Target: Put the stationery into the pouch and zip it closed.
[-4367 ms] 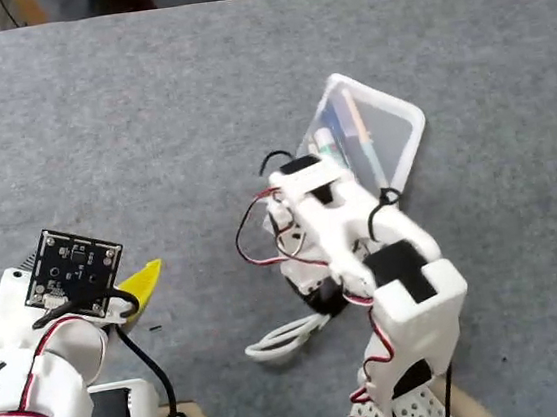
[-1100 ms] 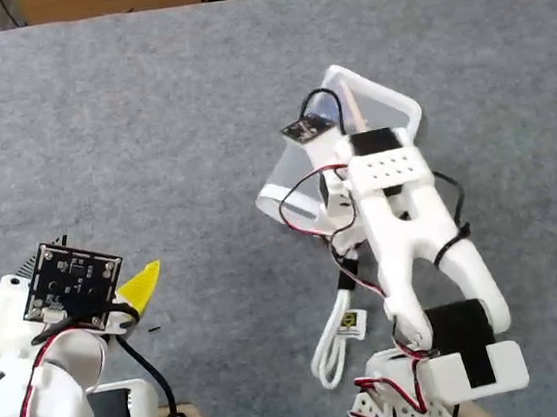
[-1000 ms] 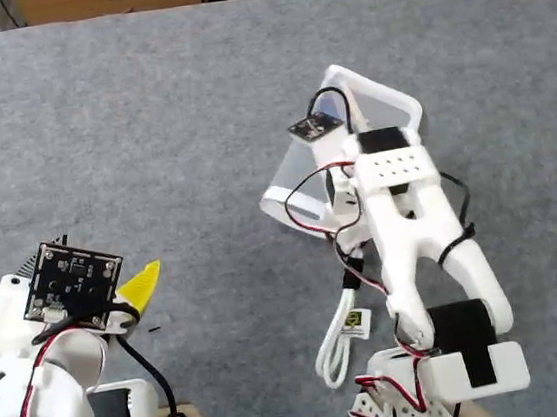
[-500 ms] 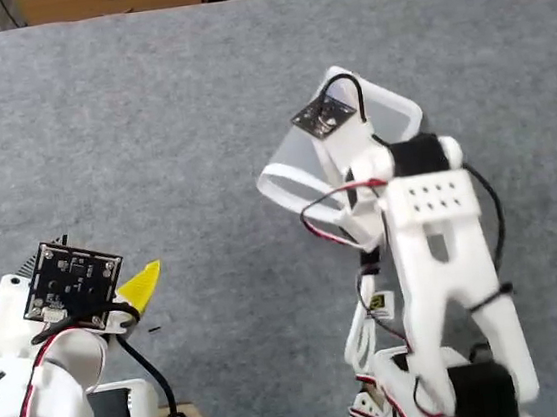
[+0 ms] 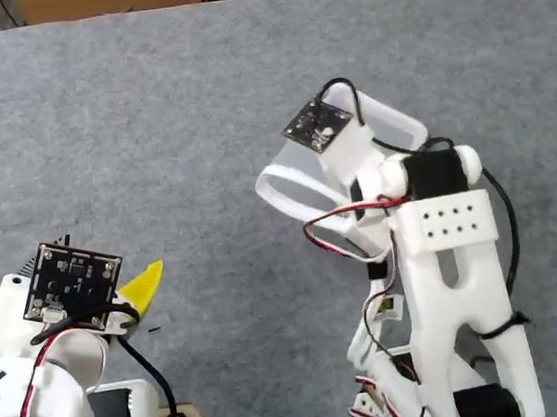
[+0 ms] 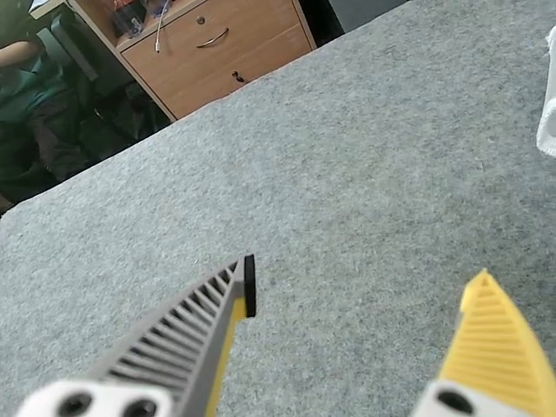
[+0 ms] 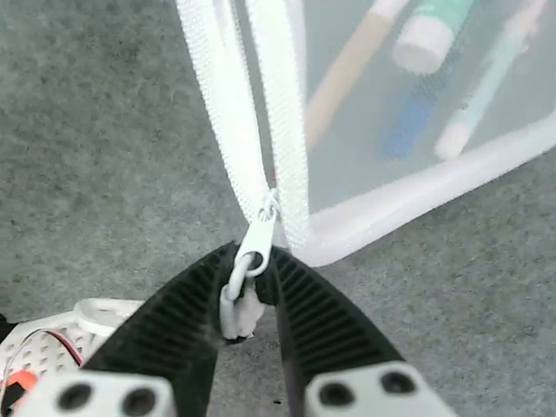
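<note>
In the right pincer (image 7: 254, 265), the zipper pull (image 7: 257, 238) sits half-hidden.

Table (image 5: 147, 113): grey felt-like covering, spanning the frame edge to edge. Partly lifted off it: one translucent, white-edged pouch (image 5: 299, 166), right of centre in the upper half, skewed to the far edge.

High view: overhead, looking down on table (image 5: 146, 103).
Left wrist view: low, facing across table.
Right wrist view: close on pouch (image 7: 373, 148), shared with high view.
</note>
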Robot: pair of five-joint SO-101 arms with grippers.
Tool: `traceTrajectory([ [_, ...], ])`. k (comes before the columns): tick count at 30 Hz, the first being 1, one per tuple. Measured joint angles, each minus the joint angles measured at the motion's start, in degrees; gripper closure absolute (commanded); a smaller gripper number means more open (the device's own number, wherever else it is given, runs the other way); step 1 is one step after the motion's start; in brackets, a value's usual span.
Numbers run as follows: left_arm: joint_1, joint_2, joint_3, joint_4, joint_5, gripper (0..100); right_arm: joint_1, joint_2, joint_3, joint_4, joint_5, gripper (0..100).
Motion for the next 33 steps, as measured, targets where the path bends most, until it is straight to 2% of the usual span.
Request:
traceTrajectory([
  [6, 0.00, 0.00, 0.00, 0.00, 0.18, 62, -0.44, -1.05, 0.00, -0.18, 0.00, 96.4],
  [11, 0.00, 0.00, 0.00, 0.00, 0.18, 62, -3.08, -0.26, 4.31, -0.18, 0.53, 70.1],
  [13, 0.00, 0.00, 0.00, 0.00, 0.18, 62, -4.48, -0.18, 5.19, -0.53, -0.35, 64.4],
  [20, 0.00, 0.00, 0.00, 0.00, 0.26, 62, -5.71, -0.18, 5.10, -2.99, -5.98, 66.4],
  [25, 0.00, 0.00, 0.00, 0.00, 0.26, 62, -6.07, 0.26, 4.92, 3.87, -10.64, 66.8],
  [28, 0.00, 0.00, 0.00, 0.00, 0.26, 62, -6.15, 0.26, 7.74, 5.19, -13.89, 71.7],
  [33, 0.00, 0.00, 0.00, 0.00, 0.26, 62, -13.98, 5.10, 12.92, 4.40, -19.69, 75.7],
])
